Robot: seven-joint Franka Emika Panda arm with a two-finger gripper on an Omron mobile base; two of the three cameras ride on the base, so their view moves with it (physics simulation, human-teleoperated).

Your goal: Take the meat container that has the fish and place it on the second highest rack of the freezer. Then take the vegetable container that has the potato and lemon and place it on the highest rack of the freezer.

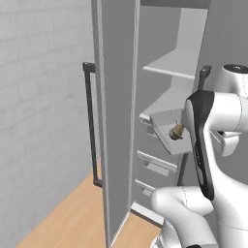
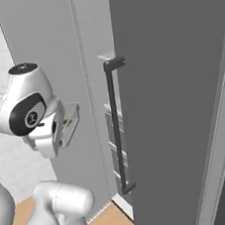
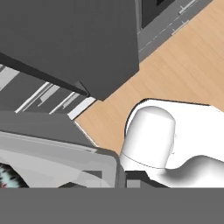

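Clamped shut on the grey tray's (image 1: 167, 130) edge, the gripper (image 2: 61, 125) held it, fish (image 1: 176, 132) aboard, before the open freezer's (image 1: 118, 121) shelves.

The freezer (image 1: 121, 121) stands open on the wood floor (image 1: 72, 218); its pale upper shelves (image 1: 177, 63) lie bare

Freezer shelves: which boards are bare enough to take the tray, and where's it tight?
In the left base view, the highest rack in the freezer looks bare, and so does the visible part of the shelf below it. It is tight at that lower shelf's front edge, where the grey tray with the fish hangs beside the arm, and among the drawers underneath.
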